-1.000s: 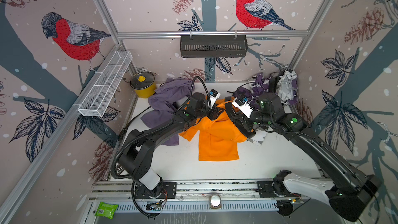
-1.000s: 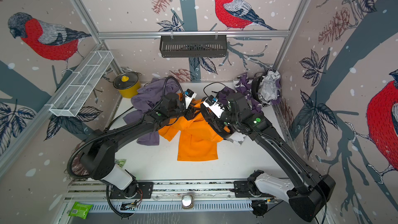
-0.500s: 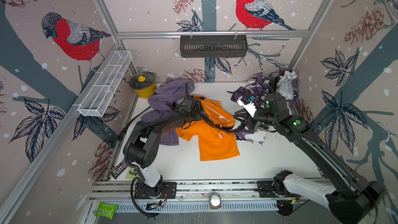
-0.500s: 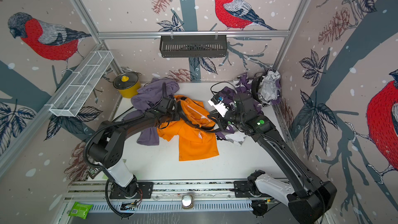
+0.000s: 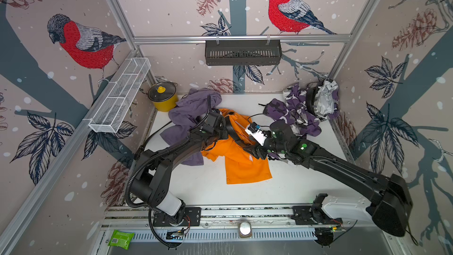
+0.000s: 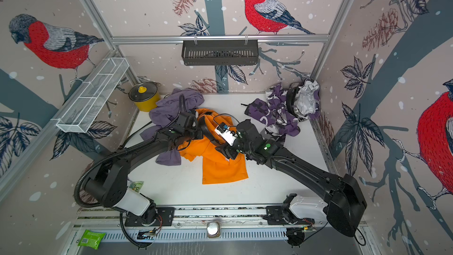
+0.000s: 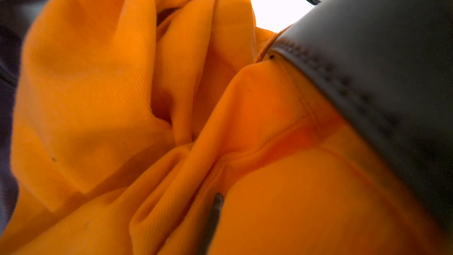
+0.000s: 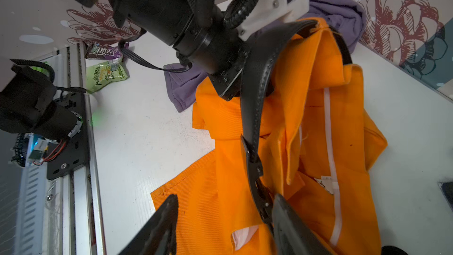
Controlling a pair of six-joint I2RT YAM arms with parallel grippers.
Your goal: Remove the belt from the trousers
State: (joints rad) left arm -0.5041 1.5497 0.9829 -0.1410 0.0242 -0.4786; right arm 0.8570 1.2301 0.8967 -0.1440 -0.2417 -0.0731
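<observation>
Orange trousers [image 5: 245, 168] [image 6: 220, 168] lie crumpled mid-table, with a black belt [image 5: 231, 131] [image 6: 207, 128] [image 8: 255, 89] running through the waistband. My left gripper [image 5: 223, 132] [image 6: 199, 131] sits at the waistband beside the belt, shut on a fold of the trousers. In the left wrist view orange cloth [image 7: 147, 118] fills the frame, the belt [image 7: 380, 69] lies close by, and only a dark sliver of the left gripper [image 7: 215, 217] shows between folds. My right gripper [image 5: 255, 152] [image 6: 228, 152] [image 8: 225, 217] hangs open over the trouser leg. The belt's buckle end [image 8: 261, 197] lies against one finger.
A plain purple garment [image 5: 188, 116] lies under the left arm, with a yellow pot [image 5: 163, 96] behind it. Patterned purple clothes [image 5: 299, 114] are piled at the back right. Snack packets [image 8: 107, 72] lie near the front rail [image 5: 220, 213]; a green packet [image 5: 121, 239] lies below it.
My right gripper has opened, released the belt and moved left over the trousers. The belt, stretched between the arms before, now lies slack. My left gripper has closed at the waistband.
</observation>
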